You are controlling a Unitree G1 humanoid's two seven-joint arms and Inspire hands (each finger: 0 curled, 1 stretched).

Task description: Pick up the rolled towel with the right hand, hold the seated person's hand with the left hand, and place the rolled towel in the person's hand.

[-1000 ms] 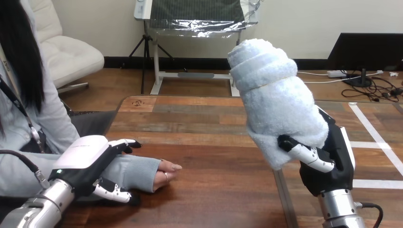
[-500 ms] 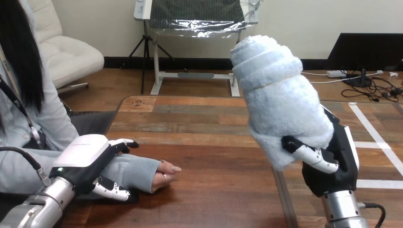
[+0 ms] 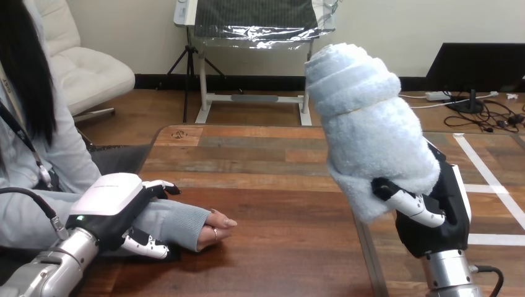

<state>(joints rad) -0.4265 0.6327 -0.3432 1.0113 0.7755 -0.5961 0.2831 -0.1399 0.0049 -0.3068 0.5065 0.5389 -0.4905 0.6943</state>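
Delivery is the step in hand: right hand (image 3: 428,218) grips the fluffy white rolled towel (image 3: 371,136), upright above the wooden desk (image 3: 278,185); left hand (image 3: 114,204) rests open over the person's grey-sleeved wrist (image 3: 176,223). Next, carry it leftward; the person's hand (image 3: 216,228) likely needs opening.

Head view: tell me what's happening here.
The robot's right hand grips a rolled white towel, raised upright above the wooden table. Its left hand rests open over the seated person's sleeved wrist; the person's hand rests on the table, apart from the towel. The towel is not yet placed.
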